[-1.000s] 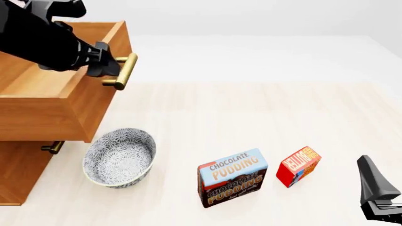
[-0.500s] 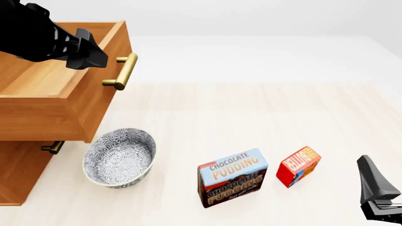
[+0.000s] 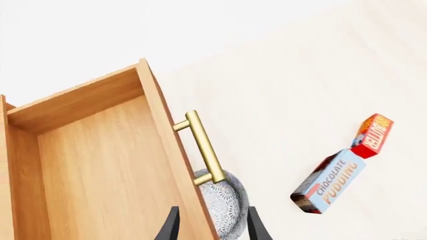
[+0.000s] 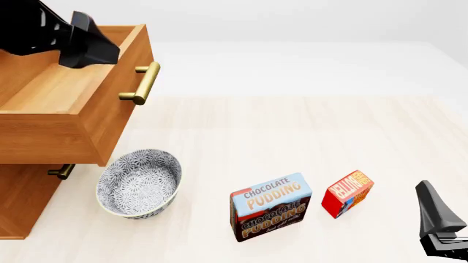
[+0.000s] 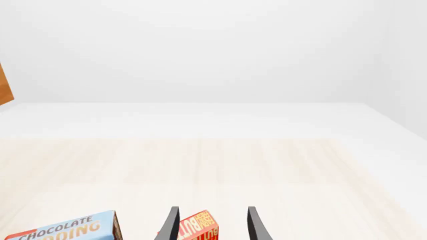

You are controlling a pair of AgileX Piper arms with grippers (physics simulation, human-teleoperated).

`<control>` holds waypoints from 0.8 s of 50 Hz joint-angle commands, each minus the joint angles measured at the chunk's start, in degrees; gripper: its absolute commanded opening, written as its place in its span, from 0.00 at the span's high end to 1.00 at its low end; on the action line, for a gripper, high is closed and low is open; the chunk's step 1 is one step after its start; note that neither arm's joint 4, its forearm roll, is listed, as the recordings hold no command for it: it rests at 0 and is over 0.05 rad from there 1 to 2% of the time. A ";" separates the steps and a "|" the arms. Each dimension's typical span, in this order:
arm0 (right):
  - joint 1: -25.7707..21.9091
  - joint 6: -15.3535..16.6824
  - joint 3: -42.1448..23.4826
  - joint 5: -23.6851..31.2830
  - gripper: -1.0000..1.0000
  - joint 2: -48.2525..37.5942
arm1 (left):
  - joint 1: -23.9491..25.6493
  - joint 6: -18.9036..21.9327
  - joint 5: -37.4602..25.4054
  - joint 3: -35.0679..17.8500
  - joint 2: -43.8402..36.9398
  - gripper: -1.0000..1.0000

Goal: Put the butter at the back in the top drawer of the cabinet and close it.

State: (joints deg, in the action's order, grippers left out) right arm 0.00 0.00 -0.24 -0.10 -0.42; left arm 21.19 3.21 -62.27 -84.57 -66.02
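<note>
Above the top drawer point(image 4: 69, 90), the left pincer point(image 4: 91, 49), parted and empty, has lifted off the handle point(image 4: 144, 83).

Simulated tabletop scene, no real room: pale wood-grain table point(image 4: 292, 126) ended in blank white backdrop; flat-rendered cabinet point(image 4: 44, 137), patterned bowl point(image 4: 139, 184), pudding box point(image 4: 270, 207) and butter box were the only props.

Top drawer point(image 4: 69, 104) open; butter point(image 4: 348, 193) beside pudding box point(image 4: 270, 207)
</note>
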 commanded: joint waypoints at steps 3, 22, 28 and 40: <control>0.00 0.00 0.00 0.00 0.00 0.00 | 2.02 3.05 1.04 -1.18 -0.20 0.00; 0.00 0.00 0.00 0.00 0.00 0.00 | 7.80 5.99 4.38 -2.03 -4.00 0.00; 0.00 0.00 0.00 0.00 0.00 0.00 | 9.36 6.52 5.62 -1.85 -5.58 0.00; 0.00 0.00 0.00 0.00 0.00 0.00 | 12.25 6.79 8.34 -1.01 -8.94 0.00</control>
State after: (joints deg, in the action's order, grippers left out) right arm 0.00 0.00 -0.24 -0.10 -0.42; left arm 31.03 9.51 -56.07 -86.12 -72.39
